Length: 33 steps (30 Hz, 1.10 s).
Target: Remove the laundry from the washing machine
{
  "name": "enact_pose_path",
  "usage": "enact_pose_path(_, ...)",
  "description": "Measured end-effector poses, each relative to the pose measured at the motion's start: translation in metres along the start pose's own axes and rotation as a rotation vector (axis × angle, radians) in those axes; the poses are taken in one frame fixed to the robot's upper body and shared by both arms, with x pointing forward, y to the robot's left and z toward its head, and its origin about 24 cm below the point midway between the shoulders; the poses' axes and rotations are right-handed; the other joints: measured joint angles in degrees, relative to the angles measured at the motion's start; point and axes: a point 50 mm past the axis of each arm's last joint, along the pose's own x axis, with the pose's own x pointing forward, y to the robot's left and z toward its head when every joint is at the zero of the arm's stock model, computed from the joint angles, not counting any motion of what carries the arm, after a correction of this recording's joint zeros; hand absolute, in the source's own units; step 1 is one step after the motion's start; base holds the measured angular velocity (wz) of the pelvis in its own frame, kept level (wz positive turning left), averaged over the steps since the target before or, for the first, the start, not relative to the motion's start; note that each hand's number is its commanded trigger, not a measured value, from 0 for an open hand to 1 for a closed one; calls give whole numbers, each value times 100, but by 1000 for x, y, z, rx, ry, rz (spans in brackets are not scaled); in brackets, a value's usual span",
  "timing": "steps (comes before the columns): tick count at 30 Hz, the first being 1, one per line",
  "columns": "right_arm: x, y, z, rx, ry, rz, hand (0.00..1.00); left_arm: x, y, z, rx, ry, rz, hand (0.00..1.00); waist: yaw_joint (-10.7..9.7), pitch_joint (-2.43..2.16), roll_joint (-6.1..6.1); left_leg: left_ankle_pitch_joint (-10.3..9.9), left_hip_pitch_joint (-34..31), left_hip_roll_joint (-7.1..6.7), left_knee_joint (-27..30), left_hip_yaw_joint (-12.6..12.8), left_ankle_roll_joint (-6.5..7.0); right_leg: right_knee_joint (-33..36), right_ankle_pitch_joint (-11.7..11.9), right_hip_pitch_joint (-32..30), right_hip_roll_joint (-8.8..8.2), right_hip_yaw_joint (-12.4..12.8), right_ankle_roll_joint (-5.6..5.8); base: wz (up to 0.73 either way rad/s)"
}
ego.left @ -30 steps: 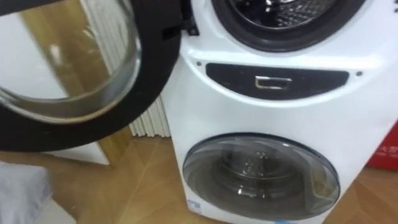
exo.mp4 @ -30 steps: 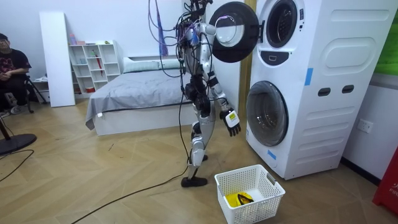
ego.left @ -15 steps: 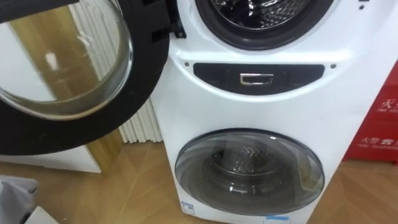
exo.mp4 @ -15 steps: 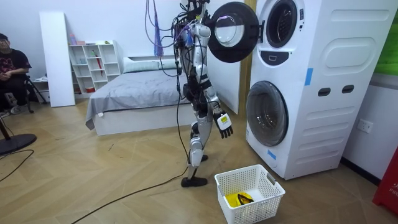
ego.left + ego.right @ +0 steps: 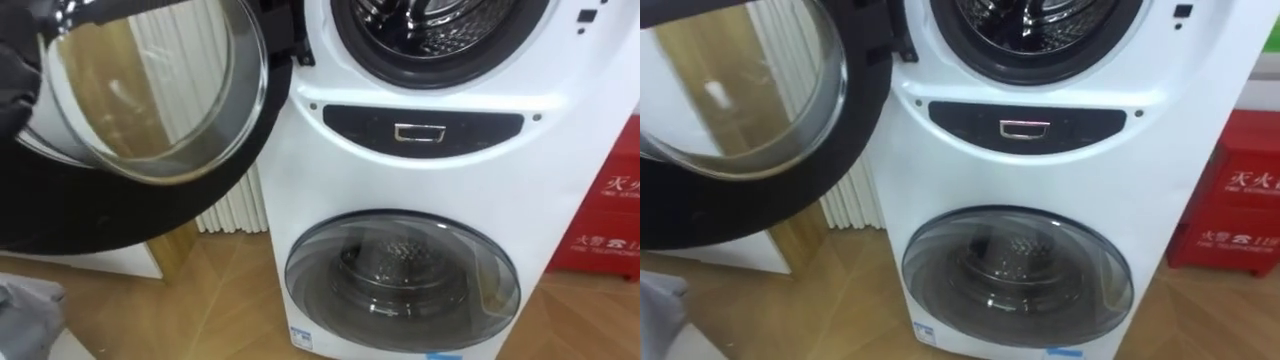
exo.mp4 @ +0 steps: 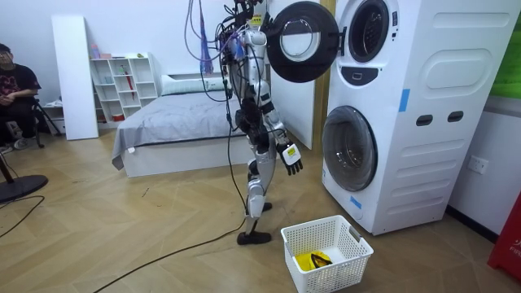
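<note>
Gaping washing machine door [image 5: 140, 110] (swung leftward)

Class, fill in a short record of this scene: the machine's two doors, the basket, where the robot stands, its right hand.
upper door: swung open to the robot's left
upper drum: exposed, no clothes visible in the part shown
lower door: closed
basket: white, on the floor near the robot, yellow item inside
robot: stands facing the washing machine, by the open door
right hand: hangs low, fingers relaxed, empty
</note>
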Motion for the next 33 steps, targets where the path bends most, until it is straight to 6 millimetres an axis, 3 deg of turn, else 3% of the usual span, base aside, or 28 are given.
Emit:
enact_pose_path(12,4,-1,11,21,-18,-5,0,-32,-5,0,-24,-3,-117,0,-4,8,-99,59,24,-8,-40,-8,12,13,69,26,-4,-25,19,1)
enact_pose_path(14,6,-1,17,39,-26,-8,0,-63,-24,-18,-94,160,-241,0,-62,24,-149,73,3,-10,-23,0,12,12,83,-8,-16,-39,36,2)
enact_pose_path(20,6,-4,20,42,-61,-24,0,-75,-31,-18,-157,203,-249,0,-81,40,-381,93,-46,-16,-3,7,26,5,79,-41,-28,-37,21,2)
enact_pose_path(25,6,-6,21,32,-74,-41,0,-78,-34,-19,-172,210,-245,0,-123,33,-367,58,-66,-11,63,82,80,8,122,-66,14,245,55,-2)
enact_pose_path(33,5,-10,14,32,-56,-80,0,-82,-39,-18,-207,211,-229,0,-161,24,-341,60,-130,53,28,277,80,32,190,-263,34,601,-7,-13)
